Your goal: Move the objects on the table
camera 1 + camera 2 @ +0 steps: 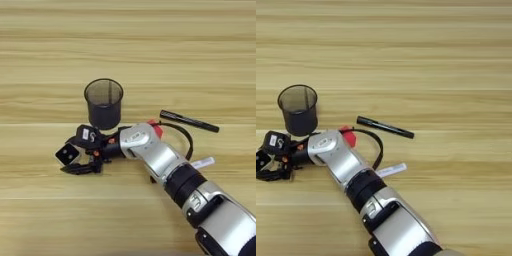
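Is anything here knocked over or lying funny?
Nothing looks knocked over or broken. The black mesh cup stands upright on the table. The black pen lies flat beside it, not in it. The red cube peeks out from behind the arm. The gripper is empty.

Worktop: carried every item listed. Mesh cup: stood upright left of centre, behind the claw. Pen: lay flat to the right of the cup, apart from it, its left end slightly farther back than its right end. Right arm: entered from the lower right corner and reached leftward across the near half of the worktop, passing in front of the pen. Claw: lay at the arm's left end, just before the cup. Nothing sat between the claw's fingers. Red cube: mostly hidden behind the wrist, between cup and pen
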Tool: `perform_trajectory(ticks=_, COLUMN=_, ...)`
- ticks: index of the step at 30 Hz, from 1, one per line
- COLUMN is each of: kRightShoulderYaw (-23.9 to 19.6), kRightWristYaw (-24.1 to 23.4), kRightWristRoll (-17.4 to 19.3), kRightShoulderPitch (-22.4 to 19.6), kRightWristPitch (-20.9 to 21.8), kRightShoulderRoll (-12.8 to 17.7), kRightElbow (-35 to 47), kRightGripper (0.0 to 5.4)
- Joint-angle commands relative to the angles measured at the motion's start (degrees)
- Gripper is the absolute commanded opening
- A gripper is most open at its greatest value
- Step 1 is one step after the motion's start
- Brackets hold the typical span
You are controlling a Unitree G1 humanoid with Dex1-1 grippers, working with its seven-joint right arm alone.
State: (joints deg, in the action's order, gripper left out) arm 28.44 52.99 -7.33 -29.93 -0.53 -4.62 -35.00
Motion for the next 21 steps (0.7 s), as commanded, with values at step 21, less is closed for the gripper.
perform_trajectory(ticks=21, kRightShoulderYaw=-5.5, kRightWristYaw=6.6, kRightWristRoll=8.4, kRightShoulderPitch=-0.5, kRightWristPitch=-6.6, kRightShoulderRoll=8.4, kRightElbow=25.2, kRightGripper=3.14)
